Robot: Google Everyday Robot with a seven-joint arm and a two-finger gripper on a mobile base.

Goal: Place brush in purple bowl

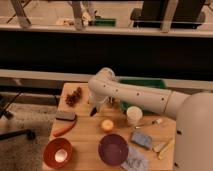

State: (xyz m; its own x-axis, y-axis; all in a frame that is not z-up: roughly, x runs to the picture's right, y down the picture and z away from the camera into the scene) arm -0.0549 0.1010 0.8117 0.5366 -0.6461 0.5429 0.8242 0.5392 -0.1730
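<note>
The brush (65, 116) lies flat near the left edge of the worktop (90, 137), dark head beside a reddish handle, not yet picked up; the purple bowl (113, 149) sits near the front edge, well apart from the brush, with the orange bowl (57, 152) nearer the brush, an easy wrong target; the tool (94, 109) hangs closed and seemingly empty just right of the brush; the white arm (135, 97) reaches in from the right, wrist bent downward, probably set for a top grasp.
</note>
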